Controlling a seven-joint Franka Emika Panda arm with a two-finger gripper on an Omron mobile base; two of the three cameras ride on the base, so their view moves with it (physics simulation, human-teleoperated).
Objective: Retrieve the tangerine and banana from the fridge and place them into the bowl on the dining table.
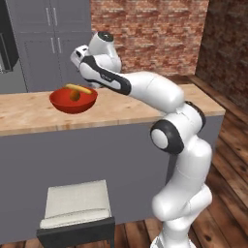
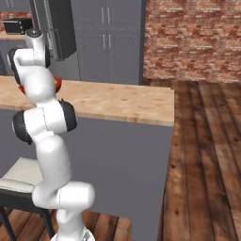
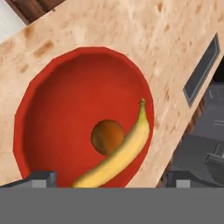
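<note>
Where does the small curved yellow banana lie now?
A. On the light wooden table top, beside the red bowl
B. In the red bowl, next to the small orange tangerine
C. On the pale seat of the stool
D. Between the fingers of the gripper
B: the small curved yellow banana lies inside the wide glossy red bowl, right beside the small round orange tangerine, and the open gripper above holds nothing.

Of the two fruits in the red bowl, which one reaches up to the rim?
The banana. It is long and yellow, and its tip lies at the bowl rim, while the tangerine sits in the bottom.
</note>
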